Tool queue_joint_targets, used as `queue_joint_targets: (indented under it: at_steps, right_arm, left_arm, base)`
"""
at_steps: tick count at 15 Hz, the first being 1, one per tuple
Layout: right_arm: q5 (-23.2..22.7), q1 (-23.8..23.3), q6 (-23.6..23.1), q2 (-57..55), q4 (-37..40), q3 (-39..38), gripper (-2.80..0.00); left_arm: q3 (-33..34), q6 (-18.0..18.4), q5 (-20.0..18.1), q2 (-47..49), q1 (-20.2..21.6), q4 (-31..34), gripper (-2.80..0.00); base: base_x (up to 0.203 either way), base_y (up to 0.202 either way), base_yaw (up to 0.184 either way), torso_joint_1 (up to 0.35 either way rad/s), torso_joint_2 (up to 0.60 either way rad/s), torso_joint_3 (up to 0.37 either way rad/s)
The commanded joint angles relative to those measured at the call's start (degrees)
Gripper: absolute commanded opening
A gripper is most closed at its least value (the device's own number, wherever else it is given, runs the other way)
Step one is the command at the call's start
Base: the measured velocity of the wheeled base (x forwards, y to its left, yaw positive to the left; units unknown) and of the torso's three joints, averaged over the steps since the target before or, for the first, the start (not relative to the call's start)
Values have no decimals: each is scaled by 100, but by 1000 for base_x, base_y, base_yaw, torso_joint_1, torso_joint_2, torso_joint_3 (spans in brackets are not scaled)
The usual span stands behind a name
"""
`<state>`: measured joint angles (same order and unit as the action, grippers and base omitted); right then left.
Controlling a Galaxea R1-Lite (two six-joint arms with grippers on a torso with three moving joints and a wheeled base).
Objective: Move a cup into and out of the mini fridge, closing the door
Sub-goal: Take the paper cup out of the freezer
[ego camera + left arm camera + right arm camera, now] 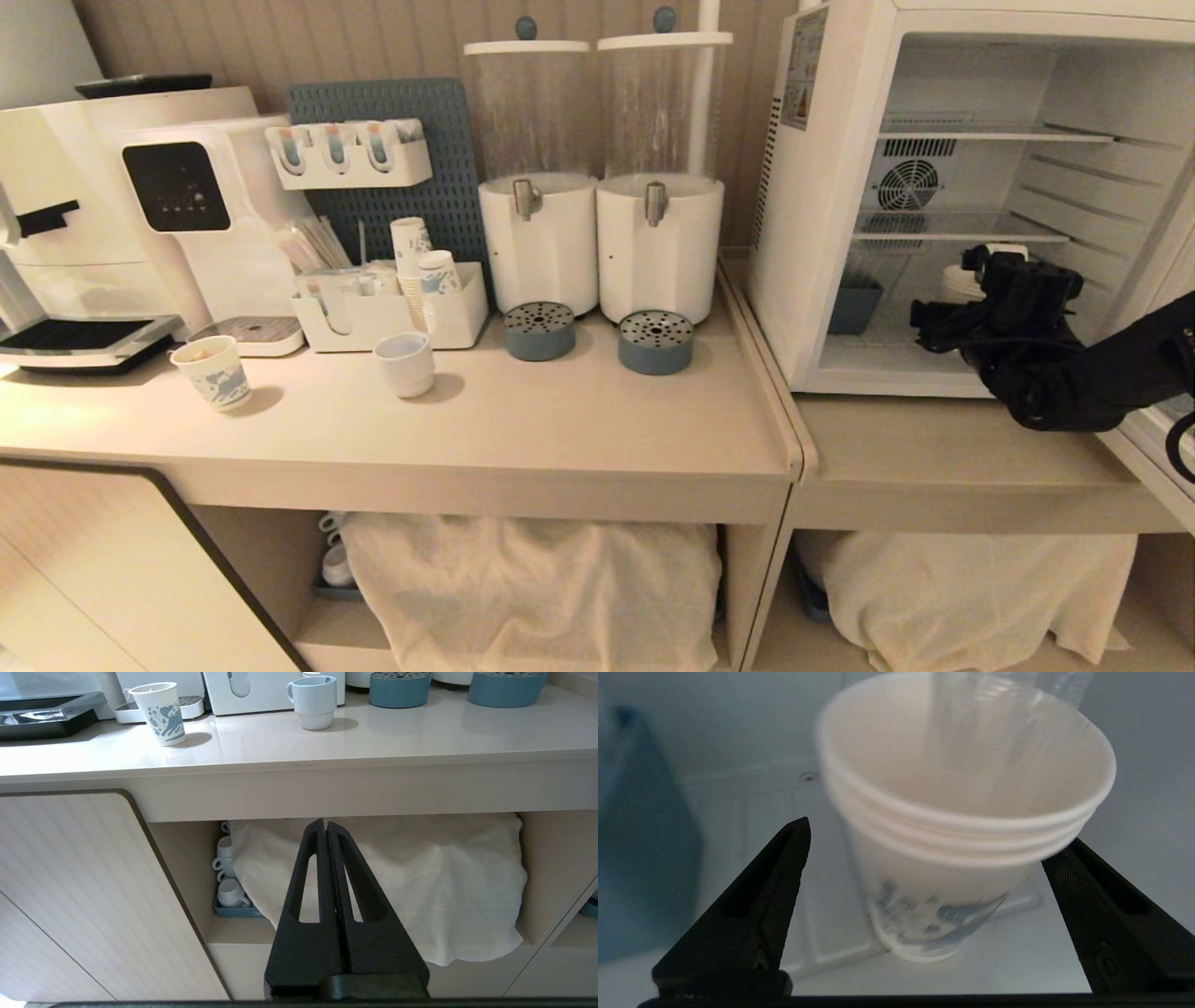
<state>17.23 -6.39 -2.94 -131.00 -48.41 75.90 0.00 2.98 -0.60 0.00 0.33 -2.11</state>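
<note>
right wrist view — one stack of cups, three rims, between the spread right pincer (pixel 924 858).

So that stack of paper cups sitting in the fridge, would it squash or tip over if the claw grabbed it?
The stack of cups is probably light and thin-walled, so a hard squeeze might dent it. Its layered rims suggest several nested cups, which likely stiffens it. Tall on a narrow base, it could tip if nudged by one finger of the open right gripper.

The stack of cups is standing on the mini fridge (pixel 822 308) floor, between the right end effector (pixel 924 868)'s spread fingers; a bin (pixel 851 306) is sitting beside it, toward the table (pixel 560 420).
</note>
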Motion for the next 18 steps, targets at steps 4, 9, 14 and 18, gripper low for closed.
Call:
queue_joint_targets:
  at_steps: [4, 9, 14, 18]
  right_arm:
    - [8, -64, -23, -145, 43, 215, -280]
    - [-89, -73, -5, -57, 174, 126, -280]
    - [-216, -99, 20, 263, 171, -230, -280]
    - [-460, -93, 20, 1028, 239, -819, -280]
  left_arm:
    - [97, 18, -11, 0, 2, 0, -280]
    - [97, 18, -11, 0, 2, 0, -280]
    - [97, 18, -11, 0, 2, 0, -280]
    - [105, 18, -11, 0, 2, 0, -280]
  base:
    - [0, 0, 0, 0, 0, 0]
    - [0, 0, 0, 0, 0, 0]
    - [0, 0, 0, 0, 0, 0]
    - [0, 0, 0, 0, 0, 0]
